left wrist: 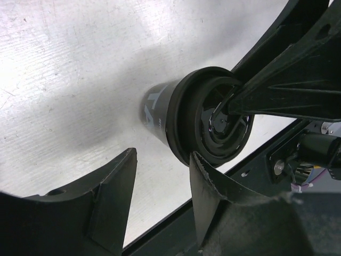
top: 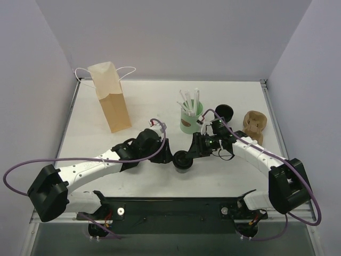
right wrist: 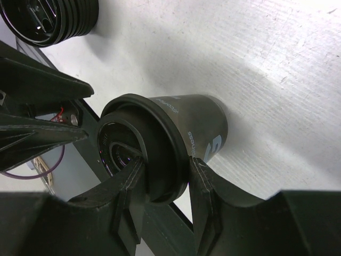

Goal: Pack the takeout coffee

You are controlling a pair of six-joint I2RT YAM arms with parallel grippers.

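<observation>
The takeout coffee, a small black paper cup with a black lid, stands at the table's near middle between both arms. My right gripper is shut on its lid. In the right wrist view one finger lies on the lid's top and the other sits under the rim, with the cup body beyond. My left gripper is open just left of the cup. In the left wrist view its fingers stand apart, nothing between them, and the lid is just past the right fingertip.
A tall brown paper bag with white handles stands at the back left. A mint-green cup of white straws stands behind the right gripper. A stack of black lids and a brown cardboard carrier are at the right.
</observation>
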